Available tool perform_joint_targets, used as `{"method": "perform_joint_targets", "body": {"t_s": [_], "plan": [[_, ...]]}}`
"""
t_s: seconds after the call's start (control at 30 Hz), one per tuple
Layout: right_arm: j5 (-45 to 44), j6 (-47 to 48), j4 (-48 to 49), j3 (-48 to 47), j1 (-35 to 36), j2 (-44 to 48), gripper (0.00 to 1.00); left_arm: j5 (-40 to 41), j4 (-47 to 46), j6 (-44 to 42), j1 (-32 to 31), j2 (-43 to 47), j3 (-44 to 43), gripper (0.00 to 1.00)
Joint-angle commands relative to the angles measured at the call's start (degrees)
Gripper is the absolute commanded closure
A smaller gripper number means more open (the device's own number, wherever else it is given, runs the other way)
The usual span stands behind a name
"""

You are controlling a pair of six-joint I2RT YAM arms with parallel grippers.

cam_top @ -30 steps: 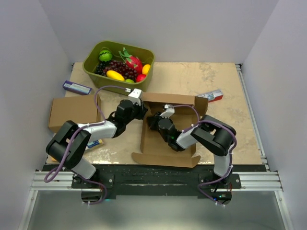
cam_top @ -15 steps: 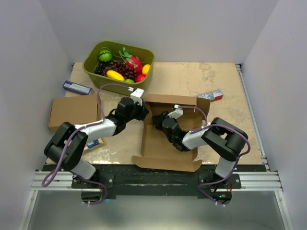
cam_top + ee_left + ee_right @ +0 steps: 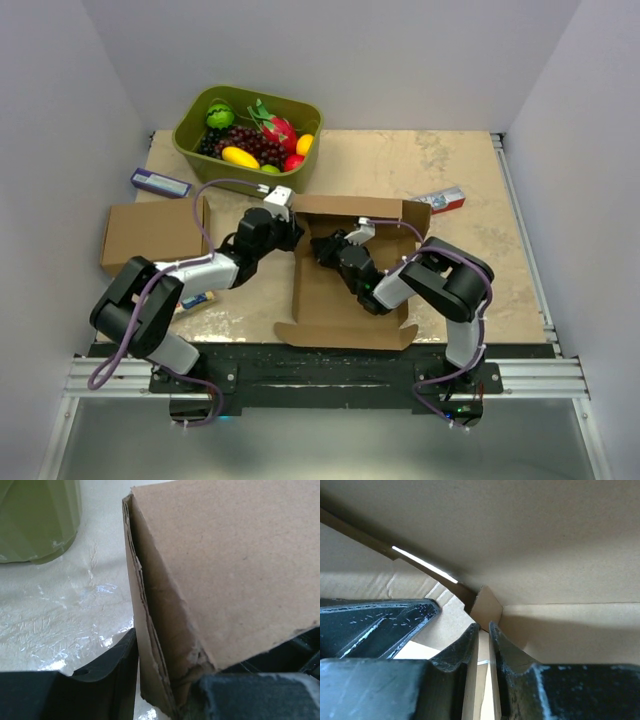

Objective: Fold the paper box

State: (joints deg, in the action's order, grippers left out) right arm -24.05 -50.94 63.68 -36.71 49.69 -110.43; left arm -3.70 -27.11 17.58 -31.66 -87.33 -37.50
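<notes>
Since a second ago the right arm's elbow has swung out towards 4 o'clock and come back in, and the right hand has crept towards 12 o'clock, up to the raised far wall of the paper box. The left hand stays at the box's 11 o'clock corner, and the box has hardly shifted. It lies open on the table, centred and towards 6 o'clock, between the two arms. The top view shows the green tub of fruit at 11 o'clock and a second, closed cardboard box at 9 o'clock. From above, neither grip can be read; the wrist views supply it. The left hand is clamped on the doubled corner wall of the paper box. Inside the paper box, the right hand has its fingers nearly together, with nothing held between them.
</notes>
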Motion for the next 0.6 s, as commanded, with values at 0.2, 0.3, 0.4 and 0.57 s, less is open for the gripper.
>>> {"method": "perform_joint_targets", "body": {"t_s": [0.2, 0.3, 0.4, 0.57], "plan": [[3.65, 3.39, 4.25, -4.33, -0.12, -4.35, 0.81, -14.40, -5.93, 10.18, -9.64, -2.93, 0.40, 0.79], [5.15, 3.56, 6.88, -4.43, -0.21, -5.49, 0.80, -13.96, -6.29, 10.63, -11.05, -3.20, 0.49, 0.79], [5.94, 4.00, 8.12, -3.90, -0.12, -5.32, 0.78, -13.09, -6.55, 10.54, -11.14, -3.20, 0.58, 0.78], [4.11, 4.62, 7.25, -0.39, -0.12, -1.90, 0.74, -7.82, -0.32, 5.72, -11.06, -0.83, -1.17, 0.76]]}}
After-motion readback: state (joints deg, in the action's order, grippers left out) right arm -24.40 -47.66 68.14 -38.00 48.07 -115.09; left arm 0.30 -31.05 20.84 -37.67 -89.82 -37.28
